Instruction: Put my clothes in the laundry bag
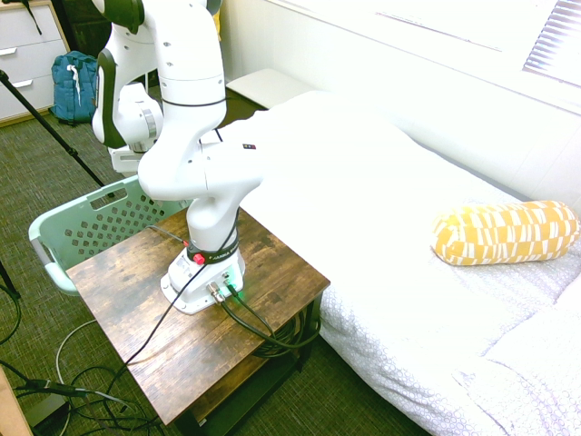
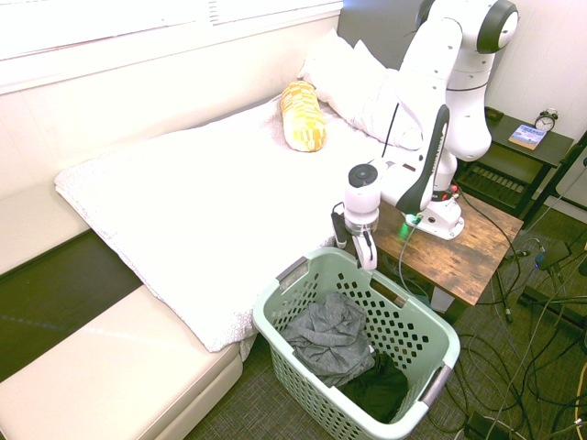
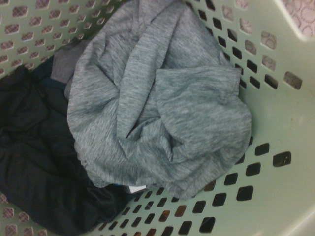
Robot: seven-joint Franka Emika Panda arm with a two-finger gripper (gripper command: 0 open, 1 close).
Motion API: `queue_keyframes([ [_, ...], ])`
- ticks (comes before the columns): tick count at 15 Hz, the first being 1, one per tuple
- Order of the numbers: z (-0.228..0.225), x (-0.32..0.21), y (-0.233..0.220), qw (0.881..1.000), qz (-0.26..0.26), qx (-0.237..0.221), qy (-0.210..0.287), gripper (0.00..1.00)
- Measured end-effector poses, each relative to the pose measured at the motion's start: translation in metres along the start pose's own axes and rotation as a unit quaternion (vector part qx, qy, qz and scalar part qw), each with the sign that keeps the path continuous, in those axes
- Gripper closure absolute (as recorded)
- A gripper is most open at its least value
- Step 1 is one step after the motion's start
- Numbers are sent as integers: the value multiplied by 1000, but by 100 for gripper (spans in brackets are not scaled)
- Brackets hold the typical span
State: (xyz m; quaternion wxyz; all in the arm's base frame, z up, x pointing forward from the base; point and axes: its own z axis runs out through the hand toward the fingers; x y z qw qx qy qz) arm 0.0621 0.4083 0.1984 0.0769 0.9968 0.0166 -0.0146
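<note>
My clothes lie inside the laundry bag [image 2: 277,313], a pale mint-green perforated basket on the floor beside the bed. A crumpled grey garment [image 2: 328,337] is on top, with a dark one [image 2: 378,390] beside it. The wrist view looks straight down on the grey garment [image 3: 157,108], the dark fabric [image 3: 34,162] and the basket wall [image 3: 275,113]. My gripper [image 2: 353,243] hangs just above the basket's far rim, its fingers apart and nothing between them. In the first exterior view the basket [image 1: 91,222] shows behind the arm and the gripper is hidden.
A white bed [image 2: 211,202] with a yellow-and-white bolster pillow [image 2: 303,115] is next to the basket. The wooden table [image 2: 477,252] stands close behind it. A cream bench [image 2: 101,367] is at the bed's foot. A teal backpack [image 1: 74,86] leans by the drawers.
</note>
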Motion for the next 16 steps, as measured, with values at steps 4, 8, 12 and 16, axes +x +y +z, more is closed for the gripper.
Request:
queue_keyframes([
  [4, -70, 82, 15, 997, 61, 9, 40, 0],
  [8, -114, 189, 108, 987, 150, 18, 60, 0],
  [12, -135, 277, 250, 969, 237, 28, 63, 0],
  [16, -127, 316, 385, 953, 295, 56, 38, 0],
])
